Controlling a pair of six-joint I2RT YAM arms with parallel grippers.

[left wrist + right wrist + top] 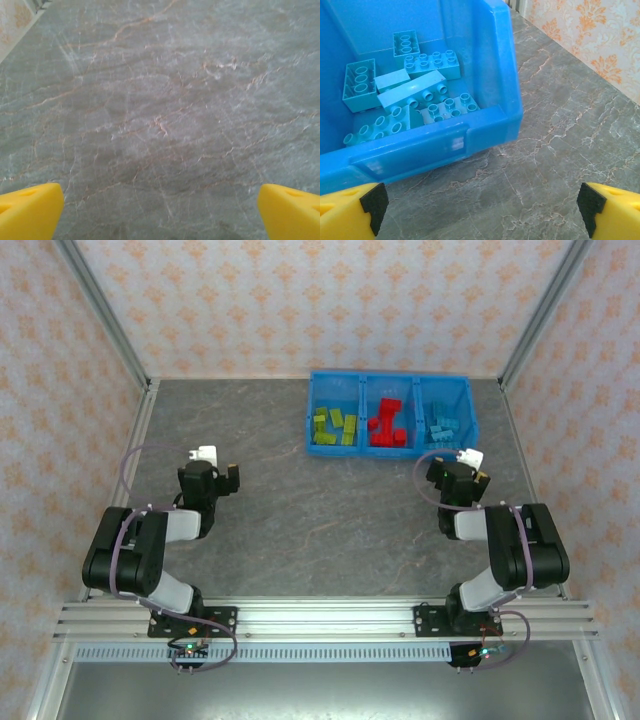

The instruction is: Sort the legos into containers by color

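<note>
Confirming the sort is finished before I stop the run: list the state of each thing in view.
left gripper: open, empty, above the table.
right gripper: open, empty, near the right compartment of the bin.
yellow-green legos: in left compartment.
red legos: in middle compartment.
light blue legos: in right compartment.
bin: upright, on table.

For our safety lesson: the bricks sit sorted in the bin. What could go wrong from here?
The open right pincer hangs close to the bin; a forward move might shove it. The light blue bricks lie loosely heaped in the right compartment, so a knock could jumble them.
</note>
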